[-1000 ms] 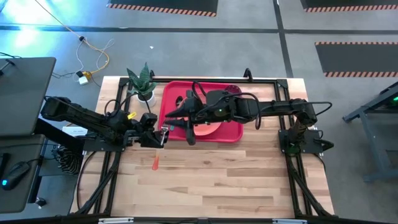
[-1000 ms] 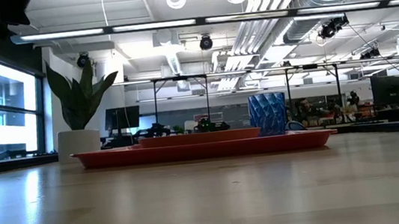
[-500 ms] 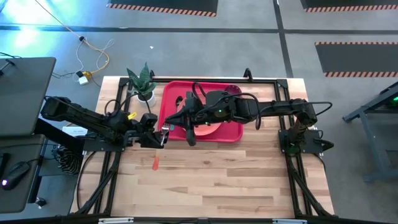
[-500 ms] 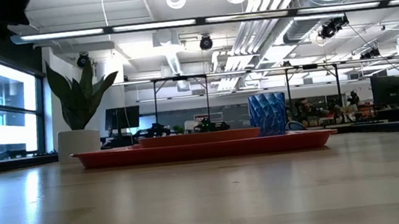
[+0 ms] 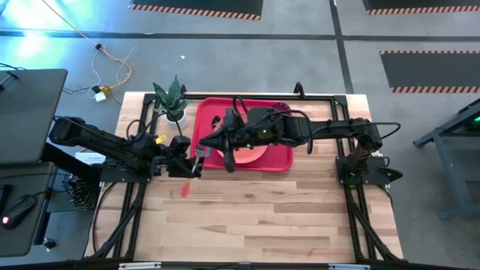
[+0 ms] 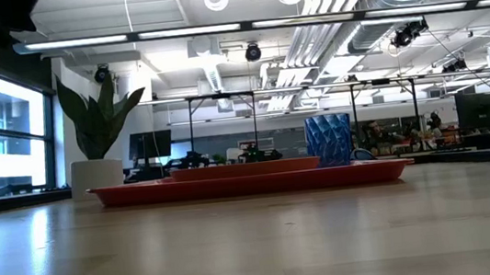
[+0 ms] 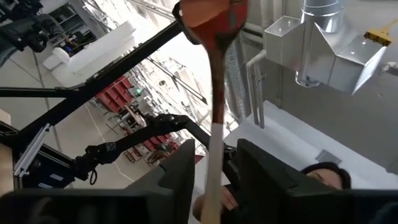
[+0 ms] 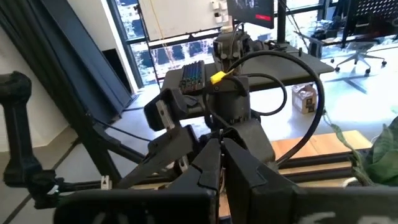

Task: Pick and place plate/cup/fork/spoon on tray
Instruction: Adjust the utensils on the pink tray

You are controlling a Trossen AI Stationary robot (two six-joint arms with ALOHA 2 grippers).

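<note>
The fork [image 7: 214, 93] is in the air at the tray's left edge, between my two grippers. Its tines point away from my left gripper [image 7: 214, 180]. That gripper is open, one finger on each side of the handle with a gap on both sides. My right gripper [image 8: 221, 165] reaches over the red tray [image 5: 283, 162] from the table's right and is shut at the fork [image 5: 201, 153]. The pink plate [image 5: 255, 155] and the blue cup [image 6: 329, 140] stand on the tray. The fork's orange end is in the air, nearer than my left gripper [image 5: 195, 162]. My right gripper is shut on the fork, coming about level from the table's right. Its own fingers [image 8: 249, 168] hide the place of contact in its wrist view, so the part held cannot be told. The fork is clear of table and tray, its handle [image 7: 214, 162] running back between my left fingers.
A potted plant [image 5: 171, 97] stands at the table's far left corner, beside the tray. The near half of the wooden table [image 5: 255, 217] is empty. A black frame rail [image 5: 322, 96] runs along the far edge.
</note>
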